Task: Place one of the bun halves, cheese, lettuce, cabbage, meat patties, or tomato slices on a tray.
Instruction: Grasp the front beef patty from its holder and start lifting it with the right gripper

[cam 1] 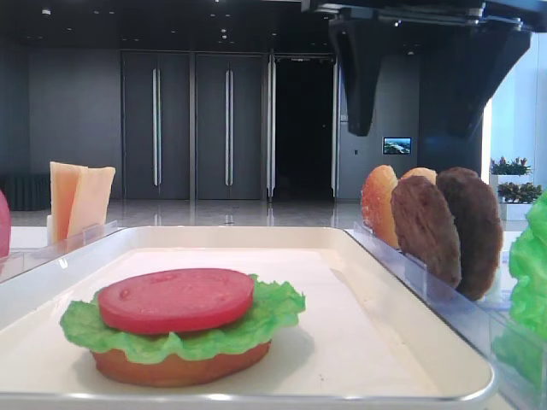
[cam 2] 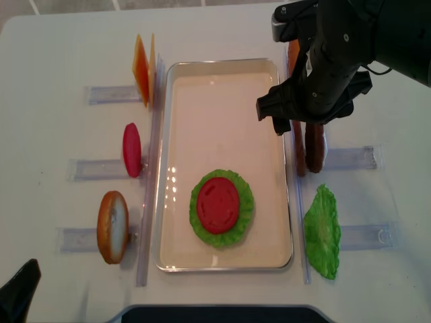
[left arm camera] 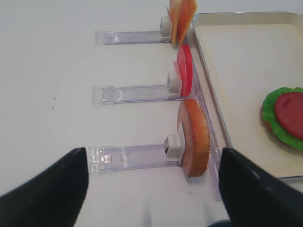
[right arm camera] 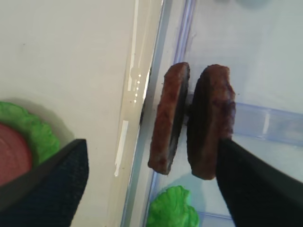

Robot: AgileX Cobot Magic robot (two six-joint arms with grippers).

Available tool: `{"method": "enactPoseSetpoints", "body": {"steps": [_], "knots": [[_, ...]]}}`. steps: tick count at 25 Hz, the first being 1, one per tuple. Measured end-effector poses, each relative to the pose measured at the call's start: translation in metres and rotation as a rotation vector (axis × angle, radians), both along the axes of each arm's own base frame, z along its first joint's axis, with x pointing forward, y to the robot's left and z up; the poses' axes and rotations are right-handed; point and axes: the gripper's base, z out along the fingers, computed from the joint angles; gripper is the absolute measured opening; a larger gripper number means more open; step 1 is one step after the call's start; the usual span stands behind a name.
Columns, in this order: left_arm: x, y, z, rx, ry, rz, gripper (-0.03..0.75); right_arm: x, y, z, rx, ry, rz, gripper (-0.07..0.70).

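Note:
The cream tray [cam 2: 229,74] holds a stack: a flat bun half [cam 1: 179,367], lettuce [cam 2: 244,222] and a tomato slice [cam 2: 217,204] on top. Two meat patties [right arm camera: 169,118] [right arm camera: 210,123] stand on edge in a clear holder just right of the tray. My right gripper [right arm camera: 151,149] hangs open over them, with both patties below its fingers. Its right finger [right arm camera: 255,184] is above the outer patty. My left gripper [left arm camera: 154,156] is open above the table, near a bun half [left arm camera: 194,137] standing in its holder, and holds nothing.
Left of the tray, clear holders carry cheese [cam 2: 141,67], a tomato slice [cam 2: 132,149] and the bun half [cam 2: 112,227]. On the right, another bun half [cam 1: 378,205] stands behind the patties. A spare lettuce leaf [cam 2: 322,232] lies in front. The right arm [cam 2: 330,67] overhangs the tray's far right corner.

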Motion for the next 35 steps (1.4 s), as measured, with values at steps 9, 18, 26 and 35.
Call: {"method": "enactPoseSetpoints", "body": {"steps": [9,18,26,35], "knots": [[0.000,0.000,0.000,-0.002,0.000,0.001,0.660,-0.007,0.012,-0.002,0.027,0.027,0.032,0.555],[0.000,0.000,0.000,-0.003,0.000,0.002,0.660,-0.001,0.016,-0.022,-0.021,0.061,0.053,0.555],[0.000,0.000,0.000,-0.003,0.000,0.002,0.660,0.003,0.013,-0.025,-0.058,0.043,0.062,0.555],[0.000,0.000,0.000,-0.004,0.000,0.002,0.660,0.009,0.015,-0.036,-0.073,0.060,0.068,0.555]]}}
